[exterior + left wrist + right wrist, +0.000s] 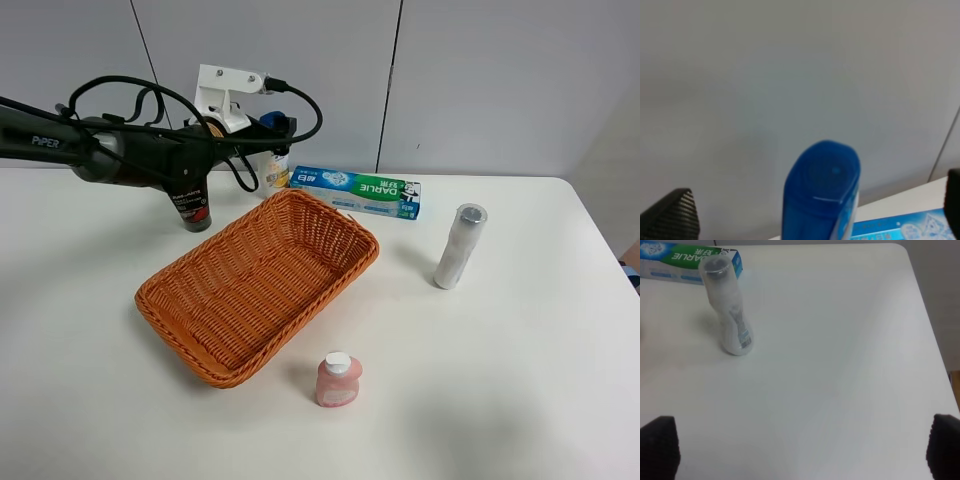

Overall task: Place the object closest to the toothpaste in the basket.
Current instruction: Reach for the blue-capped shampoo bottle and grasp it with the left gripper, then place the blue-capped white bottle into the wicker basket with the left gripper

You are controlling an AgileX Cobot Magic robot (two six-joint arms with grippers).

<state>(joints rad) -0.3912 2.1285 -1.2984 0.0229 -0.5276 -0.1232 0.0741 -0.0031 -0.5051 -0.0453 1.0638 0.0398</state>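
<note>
The toothpaste box [355, 191] lies at the back of the table, behind the wicker basket [372, 252]. It also shows in the left wrist view [900, 229] and the right wrist view [685, 262]. A pale bottle with a blue cap [272, 165] stands right at the box's left end. My left gripper [268, 148] is open, with its fingers on either side of that bottle's blue cap [822, 190] and not touching it. My right gripper [801, 447] is open and empty over bare table; it is out of the exterior high view.
A dark bottle with a red label [193, 205] stands left of the basket, under my left arm. A clear-wrapped white bottle [458, 247] stands to the right, also in the right wrist view [729, 310]. A small pink bottle [338, 380] stands in front of the basket.
</note>
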